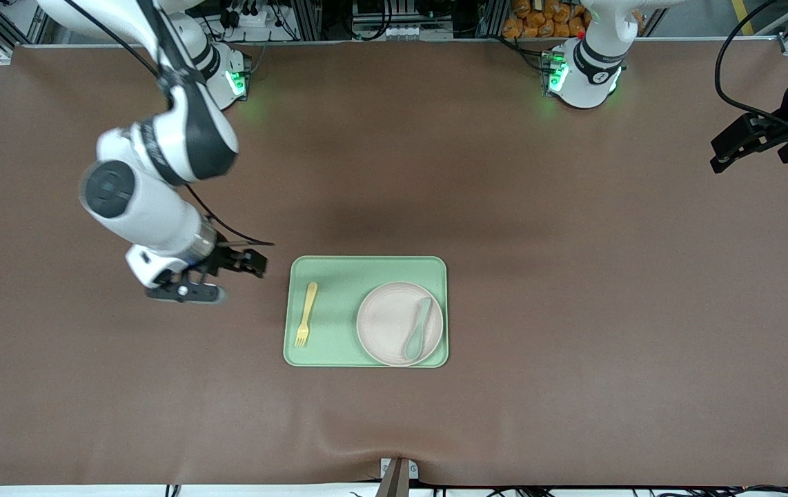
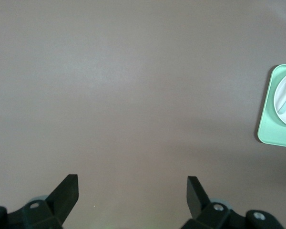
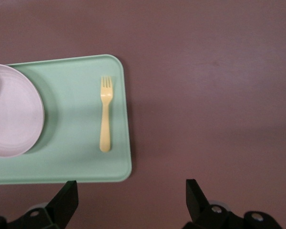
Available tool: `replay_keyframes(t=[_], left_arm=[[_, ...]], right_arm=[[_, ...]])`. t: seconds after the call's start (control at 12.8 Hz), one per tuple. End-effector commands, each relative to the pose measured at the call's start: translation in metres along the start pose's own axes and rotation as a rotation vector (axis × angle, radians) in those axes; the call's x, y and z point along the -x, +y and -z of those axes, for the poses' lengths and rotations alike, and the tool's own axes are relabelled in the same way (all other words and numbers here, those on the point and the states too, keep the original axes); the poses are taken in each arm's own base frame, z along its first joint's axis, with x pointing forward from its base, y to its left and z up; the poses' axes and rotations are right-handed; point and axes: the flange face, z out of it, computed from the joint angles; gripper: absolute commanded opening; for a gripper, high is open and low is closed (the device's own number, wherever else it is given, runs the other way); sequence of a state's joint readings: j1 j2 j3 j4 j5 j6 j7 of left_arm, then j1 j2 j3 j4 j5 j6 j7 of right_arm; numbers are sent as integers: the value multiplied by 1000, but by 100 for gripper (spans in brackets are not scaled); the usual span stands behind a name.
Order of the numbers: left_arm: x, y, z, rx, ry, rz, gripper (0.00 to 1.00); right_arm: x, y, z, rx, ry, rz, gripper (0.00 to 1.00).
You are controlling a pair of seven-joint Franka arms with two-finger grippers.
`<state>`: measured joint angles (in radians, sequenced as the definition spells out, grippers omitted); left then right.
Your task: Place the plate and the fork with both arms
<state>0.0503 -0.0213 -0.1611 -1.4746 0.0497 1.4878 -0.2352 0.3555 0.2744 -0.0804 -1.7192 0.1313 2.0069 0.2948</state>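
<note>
green tray (image 1: 339,345) on brown tablecloth (image 1: 573,310), cluttered shelving (image 1: 394,17) along table's edge

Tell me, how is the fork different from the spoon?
The fork is pale yellow; the spoon is grey-green. The fork lies straight on the tray, while the spoon lies tilted on the plate. The fork ends in tines; the spoon ends in a rounded bowl. Both are small and look about equally long.

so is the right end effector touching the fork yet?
Apart. In the right wrist view, the open right end effector hangs over bare table beside the tray; the fork lies untouched on the tray, clear of both fingers.
</note>
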Motion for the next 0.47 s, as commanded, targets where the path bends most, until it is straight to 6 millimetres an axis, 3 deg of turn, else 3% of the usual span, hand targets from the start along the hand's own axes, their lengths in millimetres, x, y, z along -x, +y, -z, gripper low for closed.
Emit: replay_keyframes(t=[0.0,0.39], left_arm=[[5,-3,6,11,-5,-10,100],[6,-3,5,9,-16,-9,100]], right_arm=[[4,66,43,-11,-19,46,100],[6,188,130,-10,-51,71,100]])
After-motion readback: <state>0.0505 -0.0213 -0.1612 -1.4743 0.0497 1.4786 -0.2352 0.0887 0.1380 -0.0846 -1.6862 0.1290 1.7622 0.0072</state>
